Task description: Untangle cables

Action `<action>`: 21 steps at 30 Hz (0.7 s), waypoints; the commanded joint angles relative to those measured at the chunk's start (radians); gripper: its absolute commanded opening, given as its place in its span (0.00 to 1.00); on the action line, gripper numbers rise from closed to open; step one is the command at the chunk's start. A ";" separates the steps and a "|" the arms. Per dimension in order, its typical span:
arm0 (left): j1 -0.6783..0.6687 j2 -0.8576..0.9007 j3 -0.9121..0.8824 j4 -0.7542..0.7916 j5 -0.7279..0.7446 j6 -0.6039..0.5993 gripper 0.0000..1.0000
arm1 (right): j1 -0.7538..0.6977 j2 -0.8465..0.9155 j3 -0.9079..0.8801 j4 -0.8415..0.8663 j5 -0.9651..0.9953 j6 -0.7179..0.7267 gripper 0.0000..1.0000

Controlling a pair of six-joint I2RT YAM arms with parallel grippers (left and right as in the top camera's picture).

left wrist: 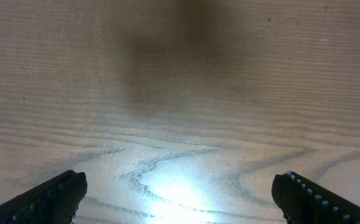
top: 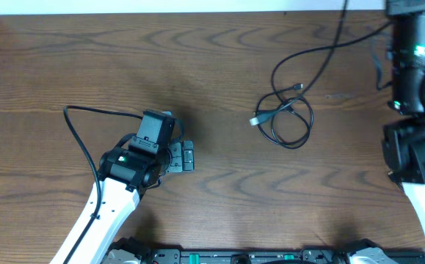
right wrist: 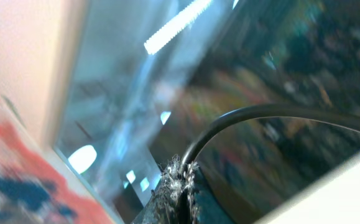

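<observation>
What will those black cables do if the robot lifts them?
Probably flop and dangle: the cables are thin and lie in loose curls. They look light, so a push would likely slide them. The crossed loops may drag along together.

legible text: none | overhead: nothing readable on the table (top: 197,59) | left wrist: nothing readable on the wood | right wrist: red and blue patch (right wrist: 5,168) at lower left, too blurred to tell whether it carries lettering
</observation>
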 commanded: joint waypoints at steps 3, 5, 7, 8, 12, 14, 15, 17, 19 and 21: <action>0.004 -0.008 0.020 -0.002 -0.013 -0.005 1.00 | -0.005 0.105 0.013 -0.051 -0.084 -0.117 0.01; 0.004 -0.008 0.020 -0.002 -0.013 -0.005 0.99 | -0.005 0.153 0.013 -0.037 -0.083 -0.132 0.01; 0.004 -0.008 0.020 -0.003 -0.013 -0.005 1.00 | -0.005 0.202 0.013 -0.006 -0.085 -0.131 0.01; 0.004 -0.008 0.020 -0.002 -0.013 -0.005 1.00 | -0.005 0.232 0.013 0.021 -0.093 -0.127 0.01; 0.004 -0.008 0.020 -0.002 -0.013 -0.005 1.00 | -0.005 0.312 0.013 0.160 -0.167 -0.049 0.01; 0.004 -0.008 0.020 -0.003 -0.013 -0.005 0.99 | -0.005 0.335 0.013 0.270 -0.223 -0.025 0.01; 0.004 -0.008 0.020 -0.002 -0.013 -0.005 1.00 | -0.005 0.341 0.013 0.336 -0.245 -0.021 0.01; 0.004 -0.008 0.020 -0.002 -0.013 -0.005 1.00 | 0.000 0.344 0.013 0.438 -0.256 -0.021 0.01; 0.004 -0.008 0.020 -0.002 -0.013 -0.005 1.00 | 0.000 0.338 0.013 0.509 -0.256 -0.023 0.01; 0.004 -0.008 0.020 -0.003 -0.013 -0.005 1.00 | -0.002 0.325 0.013 0.546 -0.256 -0.023 0.01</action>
